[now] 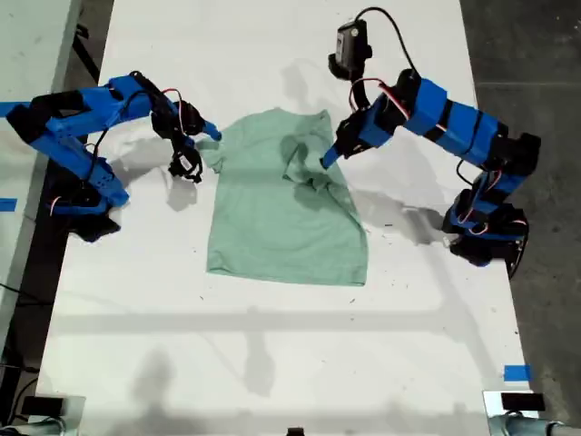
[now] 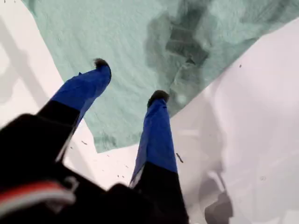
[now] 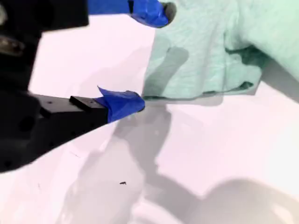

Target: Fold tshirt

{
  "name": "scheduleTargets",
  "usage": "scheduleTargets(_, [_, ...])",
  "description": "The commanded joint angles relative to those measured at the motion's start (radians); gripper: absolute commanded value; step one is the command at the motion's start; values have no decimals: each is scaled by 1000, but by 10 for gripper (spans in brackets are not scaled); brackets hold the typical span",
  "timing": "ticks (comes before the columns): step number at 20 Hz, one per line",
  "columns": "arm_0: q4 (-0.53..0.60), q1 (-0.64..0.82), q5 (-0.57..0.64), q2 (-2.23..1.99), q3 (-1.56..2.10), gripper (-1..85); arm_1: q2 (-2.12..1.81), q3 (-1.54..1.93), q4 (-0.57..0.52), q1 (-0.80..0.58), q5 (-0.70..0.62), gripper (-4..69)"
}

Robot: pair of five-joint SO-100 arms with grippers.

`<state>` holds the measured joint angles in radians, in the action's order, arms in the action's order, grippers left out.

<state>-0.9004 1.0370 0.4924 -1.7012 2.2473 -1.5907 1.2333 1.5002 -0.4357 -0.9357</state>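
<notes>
The pale mint-green tshirt (image 1: 281, 218) lies flat on the white table (image 1: 272, 363), neck toward the far end. Its sleeve on the exterior view's right is rumpled and folded inward (image 1: 313, 173). My first gripper (image 1: 329, 159) (image 2: 130, 79) hovers open over that rumpled part of the tshirt (image 2: 107, 32), with nothing between its fingers. Open too, my second gripper (image 1: 198, 151) (image 3: 150, 57) sits at the sleeve edge on the exterior view's left, one fingertip over the cloth (image 3: 205, 56) and the other over bare table.
Blue tape marks (image 1: 517, 372) sit near the table's edges. Both arm bases (image 1: 486, 232) (image 1: 86, 195) stand beside the shirt. Dark floor (image 1: 536, 54) runs along the exterior view's right. A second pale surface (image 1: 27, 45) lies at its left.
</notes>
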Motion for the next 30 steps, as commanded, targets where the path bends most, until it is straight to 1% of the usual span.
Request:
scheduleTargets(1, [64, 15, -2, 94, -20, 261, -106, 25, -23, 15, -8, 203])
scheduleTargets(2, [80, 15, -3, 144, -35, 264, -123, 46, -31, 15, -6, 202])
scheduleTargets(4, [61, 12, -12, 207, -78, 250, -160, 95, -52, 12, 0, 201])
scheduleTargets(6, [55, 23, 6, 238, -98, 112, -202, 161, -91, 9, 5, 199])
scheduleTargets(7, [48, 15, 14, 249, -110, 81, -219, 187, -103, 5, 6, 199])
scheduleTargets(8, [40, 8, 12, 250, -118, 56, -236, 210, -112, 0, 8, 199])
scheduleTargets(10, [37, -3, 8, 245, -124, 46, -262, 239, -121, -6, 8, 198])
scheduleTargets(12, [29, -17, 8, 232, -129, 1, -281, 259, -124, -14, 6, 198])
scheduleTargets(18, [-67, -67, -12, 126, -192, 1, -310, 310, -147, -26, 3, 192])
scheduleTargets(22, [-129, -38, -89, -74, -160, 1, -334, 339, -150, -26, 5, 188])
scheduleTargets(24, [-166, -49, -135, -189, -163, 1, -350, 359, -153, -29, 8, 186])
scheduleTargets(27, [-147, -75, -132, -314, -186, 1, -359, 379, -160, -32, 14, 183])
scheduleTargets(30, [-110, -163, -127, -311, -296, 1, -359, 382, -160, -29, 20, 181])
